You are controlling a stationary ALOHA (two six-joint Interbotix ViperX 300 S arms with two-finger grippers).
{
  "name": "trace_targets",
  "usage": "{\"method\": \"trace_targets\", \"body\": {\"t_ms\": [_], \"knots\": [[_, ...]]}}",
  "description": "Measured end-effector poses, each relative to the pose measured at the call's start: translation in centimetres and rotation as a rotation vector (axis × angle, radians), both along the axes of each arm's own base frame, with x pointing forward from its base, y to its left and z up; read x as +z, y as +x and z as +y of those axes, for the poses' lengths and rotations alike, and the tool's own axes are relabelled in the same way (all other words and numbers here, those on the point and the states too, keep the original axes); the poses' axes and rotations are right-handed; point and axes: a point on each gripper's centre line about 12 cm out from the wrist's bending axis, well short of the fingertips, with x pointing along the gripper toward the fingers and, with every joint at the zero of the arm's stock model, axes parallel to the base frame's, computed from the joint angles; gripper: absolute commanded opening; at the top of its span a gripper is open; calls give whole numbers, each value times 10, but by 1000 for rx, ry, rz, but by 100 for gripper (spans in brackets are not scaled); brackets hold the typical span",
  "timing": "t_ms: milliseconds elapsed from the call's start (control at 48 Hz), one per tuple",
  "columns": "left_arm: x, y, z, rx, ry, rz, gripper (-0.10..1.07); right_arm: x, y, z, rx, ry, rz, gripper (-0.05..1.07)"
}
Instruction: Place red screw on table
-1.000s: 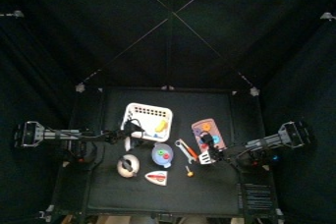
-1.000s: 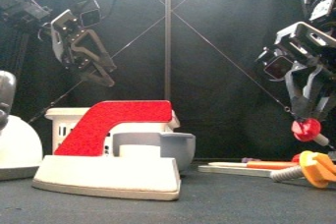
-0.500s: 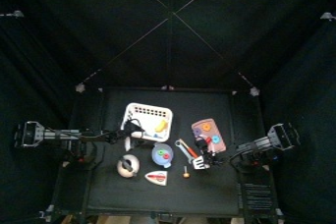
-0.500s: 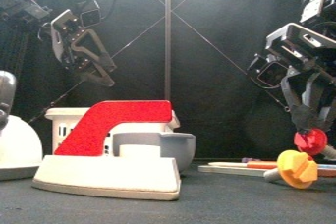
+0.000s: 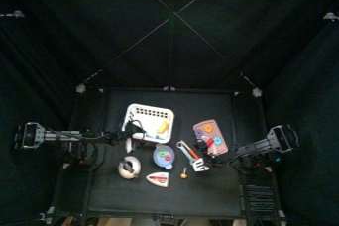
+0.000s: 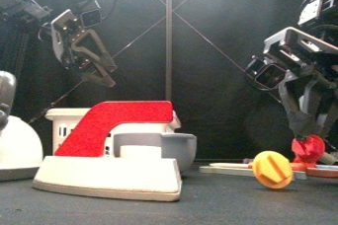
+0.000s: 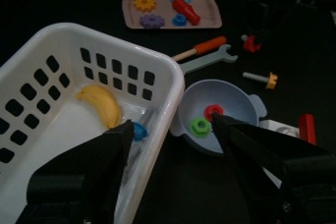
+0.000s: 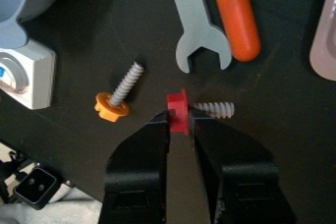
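My right gripper (image 8: 180,120) is shut on the red screw (image 8: 178,113), pinching its red head, with the grey thread sticking out sideways. In the front view the red screw (image 6: 307,150) hangs at or just above the black table (image 6: 199,207), under the right gripper (image 6: 306,138). In the top view the right gripper (image 5: 212,159) is at the table's (image 5: 228,106) front right, beside the wrench. My left gripper (image 7: 178,130) is open and empty, above the white basket's (image 7: 79,71) rim and the blue bowl (image 7: 226,110).
An orange-headed screw (image 8: 118,97) lies close to the red one; it also shows in the front view (image 6: 272,168). A grey wrench (image 8: 207,17), a pink tray (image 5: 209,131) of parts and a red-and-white block (image 6: 113,150) are nearby. A banana (image 7: 101,105) lies in the basket.
My right gripper has come down and towards the table's front with the red screw. The orange-headed screw has shifted left in the front view. The left arm has not moved.
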Motion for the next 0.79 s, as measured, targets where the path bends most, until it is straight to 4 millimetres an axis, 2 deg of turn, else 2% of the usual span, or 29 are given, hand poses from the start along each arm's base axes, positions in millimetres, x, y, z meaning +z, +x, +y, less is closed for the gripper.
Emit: {"method": "trace_targets", "body": {"t_ms": [479,792], "knots": [[0,0,0,-1,-1,-1,97,1,7,-1,29,-34,-13,55],[0,0,0,0,0,0,97,-4,8,-1,30,-40,4,72]]}}
